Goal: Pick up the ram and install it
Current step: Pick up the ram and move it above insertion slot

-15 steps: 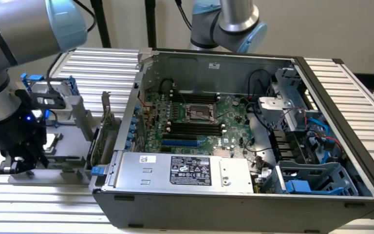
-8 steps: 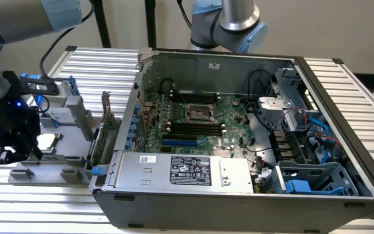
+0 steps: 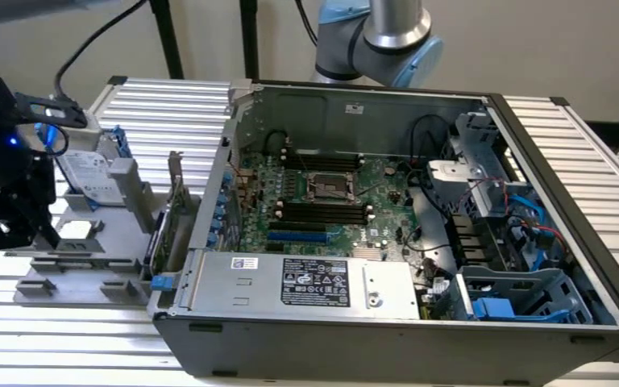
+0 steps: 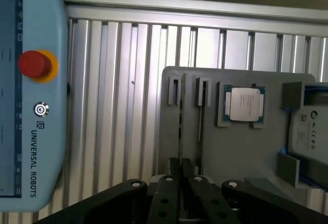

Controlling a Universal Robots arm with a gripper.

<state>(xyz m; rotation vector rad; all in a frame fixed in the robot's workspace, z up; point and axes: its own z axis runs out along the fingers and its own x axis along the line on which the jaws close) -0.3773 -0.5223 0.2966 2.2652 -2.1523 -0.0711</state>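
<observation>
1. Black and compact, the gripper [image 3: 3,222] hangs at the exterior view's left, pointing down over the grey holder [image 3: 84,242], well apart from the open computer case [image 3: 396,339].
2. A silver and pale-blue arm joint [image 3: 396,36] shows behind the case's rear wall. The dark wrist assembly sits above the gripper, with a small blue light glowing on it.
3. In the wrist view the gripper [image 4: 182,175] looks straight down onto the holder [image 4: 236,152]. Its two fingers [image 4: 171,188] are drawn in close, one on each side of a thin edge.
4. That edge is the ram [image 4: 180,126], seen edge-on. It hangs upright above the holder, with its near end running between the fingers.
5. The jaws look clenched on the ram, with no gap to be seen on either side of it. The stick is clear of its slot in the holder.
6. A second slot lies just beside the ram's slot, and a dark line runs along it.
7. The square silver processor chip [image 4: 244,104] lies flat in its own recess near those slots. A hard drive [image 4: 310,131] sits further along the holder.
8. The holder rests on a ribbed aluminium table [image 4: 123,106]. A pale-blue teach pendant [image 4: 31,147] with a red stop button [image 4: 35,64] lies on that table, apart from the holder.
9. In the exterior view a green expansion card [image 3: 175,210] stands upright between the holder and the case.
10. Inside the case, the motherboard [image 3: 331,193] lies flat with dark memory slots on both sides of the processor socket.
</observation>
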